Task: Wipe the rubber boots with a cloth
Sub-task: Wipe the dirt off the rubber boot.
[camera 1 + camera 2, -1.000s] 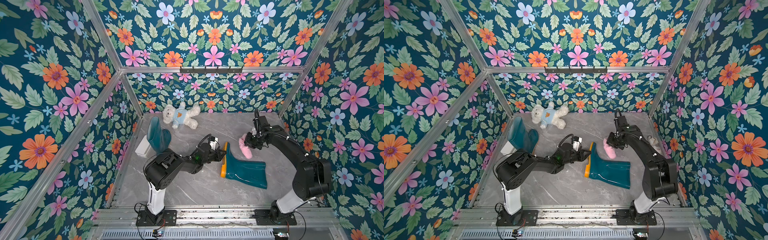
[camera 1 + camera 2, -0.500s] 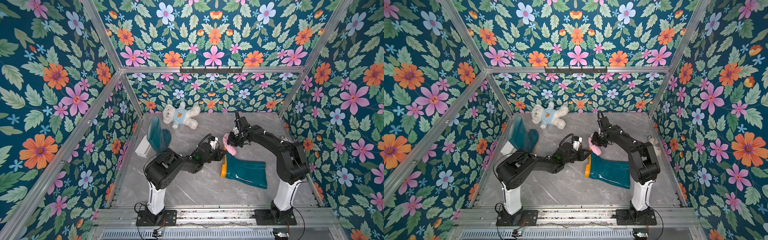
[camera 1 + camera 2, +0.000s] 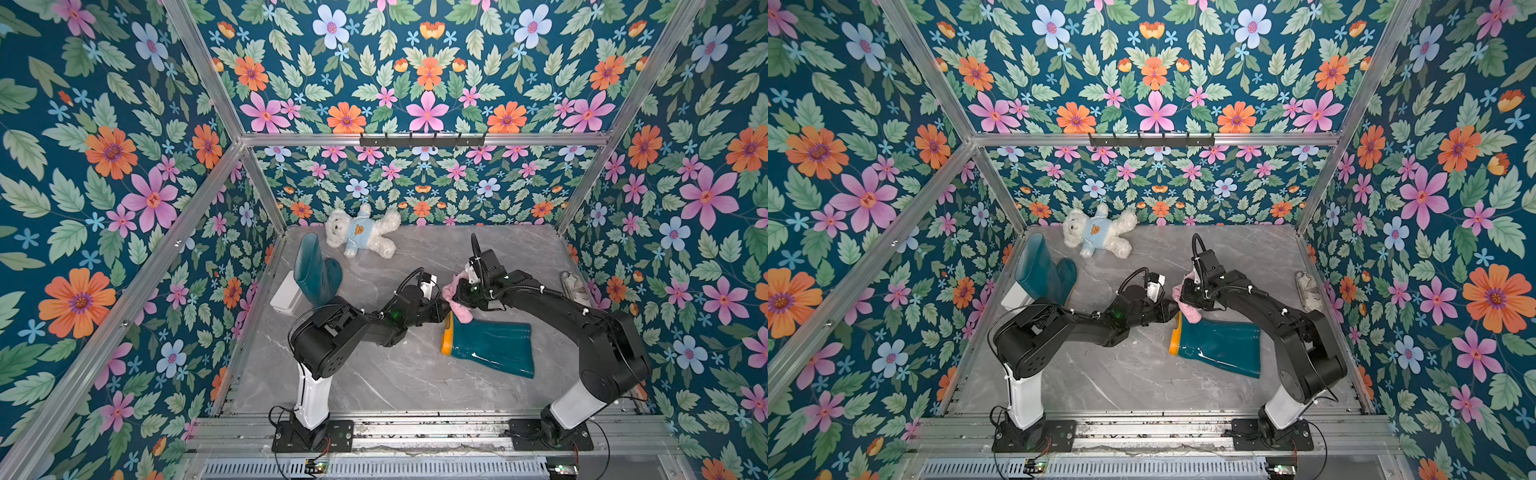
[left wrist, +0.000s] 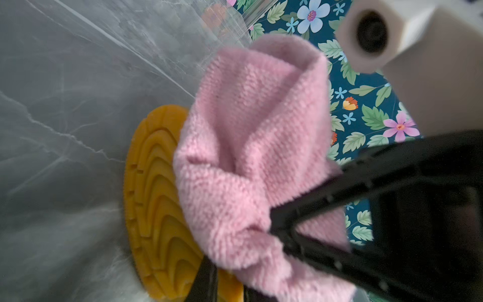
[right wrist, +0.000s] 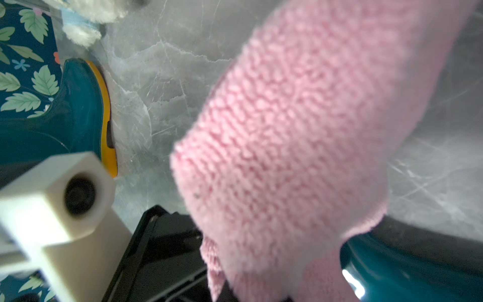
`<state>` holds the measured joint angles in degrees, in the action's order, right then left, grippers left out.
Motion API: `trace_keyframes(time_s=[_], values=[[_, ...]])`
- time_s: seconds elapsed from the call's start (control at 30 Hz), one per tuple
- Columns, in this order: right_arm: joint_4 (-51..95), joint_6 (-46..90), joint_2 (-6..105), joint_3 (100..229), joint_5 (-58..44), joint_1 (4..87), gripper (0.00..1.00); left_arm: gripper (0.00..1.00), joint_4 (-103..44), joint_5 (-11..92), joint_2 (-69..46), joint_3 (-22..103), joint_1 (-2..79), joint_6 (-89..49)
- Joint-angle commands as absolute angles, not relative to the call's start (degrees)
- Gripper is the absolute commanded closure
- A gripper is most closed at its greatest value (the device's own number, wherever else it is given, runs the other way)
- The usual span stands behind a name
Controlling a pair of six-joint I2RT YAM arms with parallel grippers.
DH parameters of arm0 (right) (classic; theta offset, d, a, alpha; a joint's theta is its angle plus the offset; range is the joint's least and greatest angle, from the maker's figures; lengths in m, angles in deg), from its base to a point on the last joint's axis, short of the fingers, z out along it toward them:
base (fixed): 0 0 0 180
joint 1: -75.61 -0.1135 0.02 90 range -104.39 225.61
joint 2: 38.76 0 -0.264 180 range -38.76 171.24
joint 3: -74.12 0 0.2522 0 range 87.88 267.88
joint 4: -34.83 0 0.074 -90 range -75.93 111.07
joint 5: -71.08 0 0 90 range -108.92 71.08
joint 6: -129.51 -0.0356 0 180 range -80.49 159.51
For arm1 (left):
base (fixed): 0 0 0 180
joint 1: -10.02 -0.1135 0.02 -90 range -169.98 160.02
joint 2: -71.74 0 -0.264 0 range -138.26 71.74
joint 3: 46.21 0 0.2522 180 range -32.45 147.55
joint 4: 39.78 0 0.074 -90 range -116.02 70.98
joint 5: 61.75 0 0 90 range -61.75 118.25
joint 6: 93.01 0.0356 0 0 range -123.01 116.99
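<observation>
Your right hand (image 3: 456, 296) is gripping a pink cloth (image 3: 459, 312) at the toe of the rubber boot (image 3: 494, 345) lying mid-counter (image 3: 395, 378). Your left hand (image 3: 444, 310) is gripping its sole (image 3: 446, 341). The other boot (image 3: 316, 274) is standing far left.

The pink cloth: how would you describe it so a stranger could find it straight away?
Start at the grey marble floor, then find the fallen boot, teal and lying sideways near the middle. At its yellow-soled end, pinched in the right claw, is the pink cloth. It is the only pink, fluffy thing, unlike the glossy boot and the white teddy bear.
</observation>
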<state>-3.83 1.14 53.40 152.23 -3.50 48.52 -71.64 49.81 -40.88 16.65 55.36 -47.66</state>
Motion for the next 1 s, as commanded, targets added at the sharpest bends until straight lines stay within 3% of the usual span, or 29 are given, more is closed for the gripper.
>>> trace_keyframes(time_s=[0.0,0.47,0.63,0.8,0.97], values=[[-11.82,0.1,51.51,149.53,5.65,45.72,1.0,0.95,-51.51,47.06,-42.61,16.06,55.53,-47.13],[-13.93,-7.24,42.87,135.99,4.81,33.29,1.0,0.95,-51.16,46.53,-42.55,16.1,55.52,-47.22],[-17.06,-8.18,37.9,133.03,2.06,33.08,1.0,0.95,-51.05,46.57,-42.61,16.15,55.54,-47.27],[-26.96,-2.88,31.84,138.66,-2.3,44.25,1.0,0.94,-50.72,46.3,-42.42,16.17,55.72,-47.21],[-30.81,4.48,27.77,140.25,-0.85,71.57,1.0,0.94,-51.06,46.2,-42.48,16.17,55.8,-47.22]])
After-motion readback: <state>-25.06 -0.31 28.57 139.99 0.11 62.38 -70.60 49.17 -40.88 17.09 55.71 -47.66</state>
